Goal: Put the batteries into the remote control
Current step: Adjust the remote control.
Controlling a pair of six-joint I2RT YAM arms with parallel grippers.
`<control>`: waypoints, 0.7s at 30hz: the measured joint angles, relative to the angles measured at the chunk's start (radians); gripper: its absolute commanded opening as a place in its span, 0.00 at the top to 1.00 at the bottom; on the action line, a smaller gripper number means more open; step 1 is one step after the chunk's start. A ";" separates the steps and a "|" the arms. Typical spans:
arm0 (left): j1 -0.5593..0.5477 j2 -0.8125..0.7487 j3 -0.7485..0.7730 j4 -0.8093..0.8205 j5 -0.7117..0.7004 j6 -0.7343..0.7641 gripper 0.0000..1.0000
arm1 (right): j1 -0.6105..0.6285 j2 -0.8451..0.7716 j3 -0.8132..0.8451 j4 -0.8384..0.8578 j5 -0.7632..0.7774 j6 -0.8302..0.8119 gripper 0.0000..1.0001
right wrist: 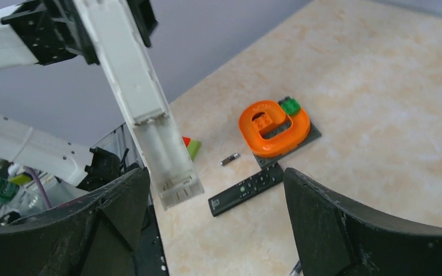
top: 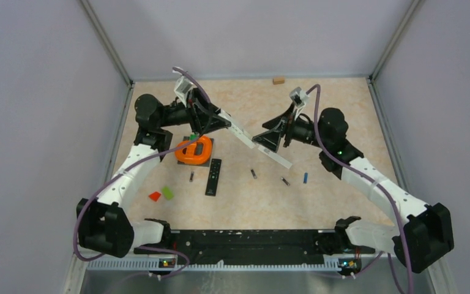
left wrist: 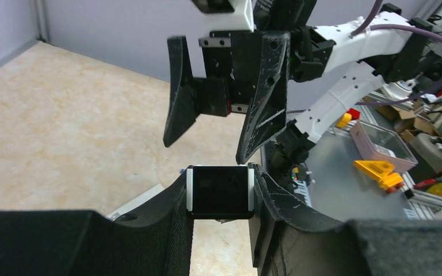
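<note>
— Which step is it now?
— I hold the white remote (top: 243, 133) in the air, with the left gripper (top: 213, 122) clamped on one end. Its length runs diagonally, and the empty bay points to my right gripper (top: 268, 142), whose jaws stand apart and hold nothing.
— And next?
— I think I must take the remote's free end with my right gripper and let go with the left.

White remote (top: 238, 128) aloft, tilted, battery bay open, four batteries (top: 253, 173) lying apart below
</note>
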 measured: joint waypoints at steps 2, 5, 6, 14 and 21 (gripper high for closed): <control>-0.001 0.004 0.000 0.040 0.024 -0.051 1.00 | 0.019 0.004 0.041 0.010 -0.043 -0.058 0.13; -0.002 0.005 0.000 0.067 0.045 -0.093 1.00 | 0.025 0.024 0.073 0.039 -0.121 -0.116 0.13; -0.002 0.005 0.000 0.074 0.048 -0.105 1.00 | 0.028 0.034 0.079 0.039 -0.144 -0.132 0.14; -0.006 0.005 0.000 0.095 0.066 -0.143 1.00 | 0.087 0.111 0.125 -0.055 -0.255 -0.232 0.31; -0.008 0.005 -0.001 0.102 0.068 -0.145 0.98 | 0.112 0.156 0.182 -0.083 -0.293 -0.237 0.59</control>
